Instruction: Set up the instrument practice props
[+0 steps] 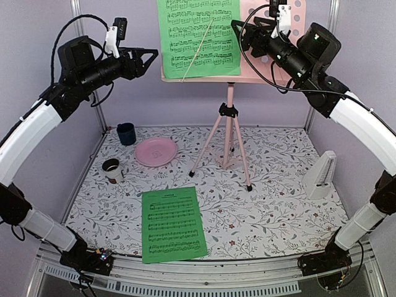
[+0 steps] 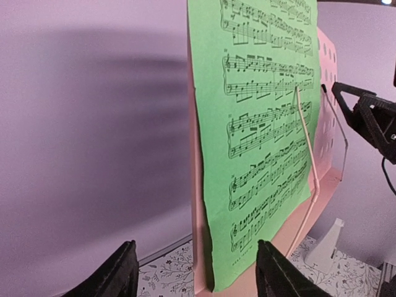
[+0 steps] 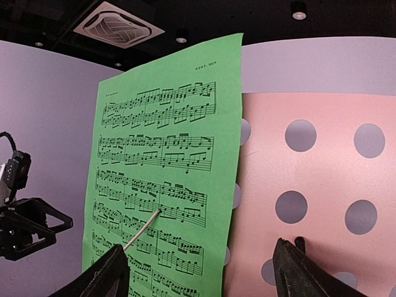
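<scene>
I see the pink music stand (image 1: 229, 117) upright at the back of the desk (image 1: 278, 204). One green sheet (image 1: 197, 37) rests on its left half under a thin retaining wire (image 1: 198, 51). My left fingers (image 2: 117, 275) and right fingers (image 3: 297, 272) are both spread and hold nothing, one set on each side of the stand's top. A second green sheet (image 1: 173, 224) lies flat near the front edge. The white metronome (image 1: 322, 176) stands at the right. I judge the job about half done: the second page is not yet on the stand.

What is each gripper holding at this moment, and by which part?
Nothing is held. The left gripper and the right gripper both stand open near the green sheet on the music stand.
</scene>
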Tool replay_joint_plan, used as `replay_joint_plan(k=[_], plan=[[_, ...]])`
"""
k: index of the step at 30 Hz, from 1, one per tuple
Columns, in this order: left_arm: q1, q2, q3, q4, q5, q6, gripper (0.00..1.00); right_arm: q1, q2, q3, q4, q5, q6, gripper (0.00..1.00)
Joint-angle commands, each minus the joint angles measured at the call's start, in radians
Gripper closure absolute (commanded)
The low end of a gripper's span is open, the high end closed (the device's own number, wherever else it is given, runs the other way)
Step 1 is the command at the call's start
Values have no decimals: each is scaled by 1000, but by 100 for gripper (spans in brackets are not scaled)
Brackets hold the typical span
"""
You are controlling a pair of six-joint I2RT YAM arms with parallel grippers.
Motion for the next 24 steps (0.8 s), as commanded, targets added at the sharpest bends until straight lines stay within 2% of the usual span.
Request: replay_joint_plan(k=[1, 7, 13, 24], plan=[[4, -19, -53, -24, 8, -26, 33, -8, -91, -68, 13, 5, 38, 18], [4, -90, -201, -52, -10, -73, 31, -8, -173, -133, -97, -51, 87, 19], [4, -184, -392, -113, -34, -133, 30, -7, -274, -277, -210, -155, 231, 20], [1, -382, -861, -89, -45, -353, 33, 30, -425, -611, -344, -279, 418, 25]])
